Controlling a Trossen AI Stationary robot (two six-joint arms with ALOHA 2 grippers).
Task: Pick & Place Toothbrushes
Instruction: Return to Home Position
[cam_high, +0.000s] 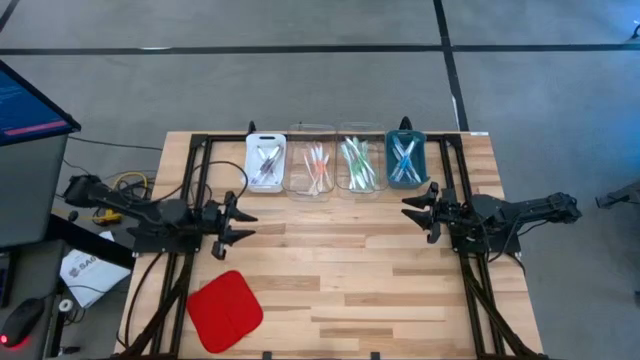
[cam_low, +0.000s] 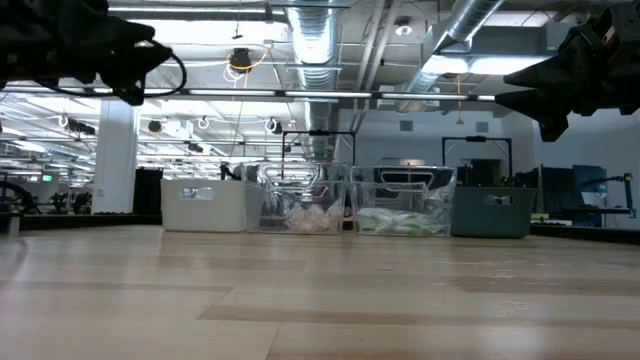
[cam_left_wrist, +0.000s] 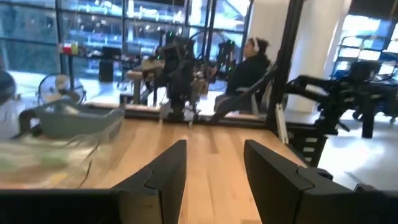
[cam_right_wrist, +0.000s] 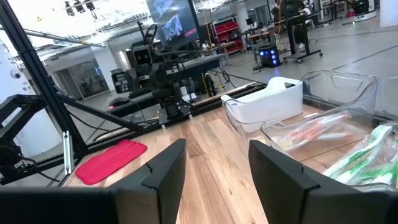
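Toothbrushes lie sorted in four small trays in a row at the table's far edge: grey-purple ones in the white tray (cam_high: 266, 162), pink-orange ones (cam_high: 316, 168) and green ones (cam_high: 357, 166) in two clear trays, blue ones in the teal tray (cam_high: 405, 160). My left gripper (cam_high: 240, 228) (cam_left_wrist: 214, 149) hovers open at the table's left side, pointing level toward the right edge, with nothing between its fingers. My right gripper (cam_high: 410, 208) (cam_right_wrist: 216, 146) hovers open at the right side, facing left, also with nothing between its fingers. Both stand nearer than the trays, well above the tabletop.
A red square pad (cam_high: 225, 310) lies at the near left of the wooden table. Bare wood stretches between the two grippers. A black frame (cam_high: 200, 150) borders the table. A monitor (cam_high: 30, 100) stands off the left edge. A seated person (cam_left_wrist: 249, 62) shows beyond the table.
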